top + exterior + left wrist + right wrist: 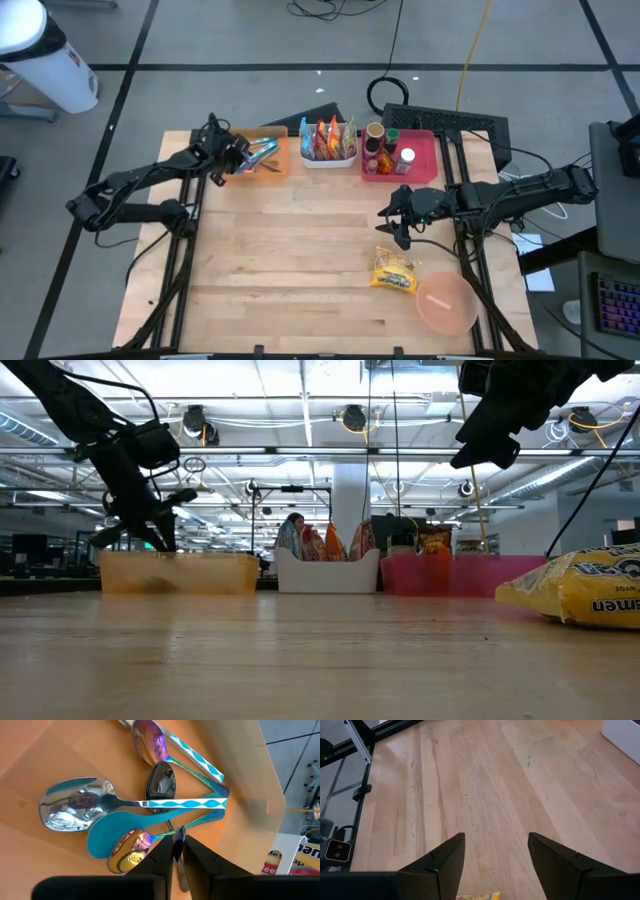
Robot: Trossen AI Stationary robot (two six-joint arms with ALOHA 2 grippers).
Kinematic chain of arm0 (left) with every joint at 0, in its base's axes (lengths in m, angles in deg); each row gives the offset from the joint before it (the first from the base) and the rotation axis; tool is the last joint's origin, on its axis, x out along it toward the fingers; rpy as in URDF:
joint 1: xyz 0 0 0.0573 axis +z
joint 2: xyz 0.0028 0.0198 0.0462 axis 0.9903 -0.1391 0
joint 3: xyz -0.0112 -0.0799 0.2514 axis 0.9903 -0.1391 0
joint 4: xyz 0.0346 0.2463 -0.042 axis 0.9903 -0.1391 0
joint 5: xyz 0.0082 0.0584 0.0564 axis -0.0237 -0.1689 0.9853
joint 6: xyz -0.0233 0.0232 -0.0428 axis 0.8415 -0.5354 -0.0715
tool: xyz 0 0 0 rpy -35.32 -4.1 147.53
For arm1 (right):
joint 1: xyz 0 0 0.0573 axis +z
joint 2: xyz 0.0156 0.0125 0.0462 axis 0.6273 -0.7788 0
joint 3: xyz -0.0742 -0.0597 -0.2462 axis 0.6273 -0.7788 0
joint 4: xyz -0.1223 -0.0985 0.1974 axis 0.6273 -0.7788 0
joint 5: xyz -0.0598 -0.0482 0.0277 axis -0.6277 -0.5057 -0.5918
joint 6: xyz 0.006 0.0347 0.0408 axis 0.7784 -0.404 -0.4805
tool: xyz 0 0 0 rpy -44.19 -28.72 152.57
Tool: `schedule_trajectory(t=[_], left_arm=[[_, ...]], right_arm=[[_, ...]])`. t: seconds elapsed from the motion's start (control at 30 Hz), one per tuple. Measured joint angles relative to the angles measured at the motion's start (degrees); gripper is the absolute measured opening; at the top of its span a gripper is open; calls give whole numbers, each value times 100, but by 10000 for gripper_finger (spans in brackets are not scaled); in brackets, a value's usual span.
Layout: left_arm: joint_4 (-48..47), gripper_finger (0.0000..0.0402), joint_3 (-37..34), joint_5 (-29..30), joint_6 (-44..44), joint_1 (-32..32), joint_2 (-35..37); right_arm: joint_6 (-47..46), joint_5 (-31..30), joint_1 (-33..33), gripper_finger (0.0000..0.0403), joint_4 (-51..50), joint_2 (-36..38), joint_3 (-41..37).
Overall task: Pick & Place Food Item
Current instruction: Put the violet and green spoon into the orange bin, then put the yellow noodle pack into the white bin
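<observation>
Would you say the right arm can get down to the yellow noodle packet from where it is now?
Probably yes. The right gripper hangs open just above and beside the yellow noodle packet, which lies flat on bare table; the pink bowl sits to the far side, not in between.

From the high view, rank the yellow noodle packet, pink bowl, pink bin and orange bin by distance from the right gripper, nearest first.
Measured from the right gripper:
1. Yellow noodle packet, just below it toward the table's front.
2. Pink bin, behind it at the back edge.
3. Pink bowl, front right corner.
4. Orange bin, far across at back left.
</observation>
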Motion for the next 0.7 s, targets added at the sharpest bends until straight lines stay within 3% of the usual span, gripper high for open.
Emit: schedule_trajectory(t=[0.33,0.7], left_arm=[[595,74,0,0,-236,0,2],[644,128,0,-92,-386,0,2]], right_arm=[[-2,1,0,210,2,1,0],[-4,2,0,210,0,0,0]])
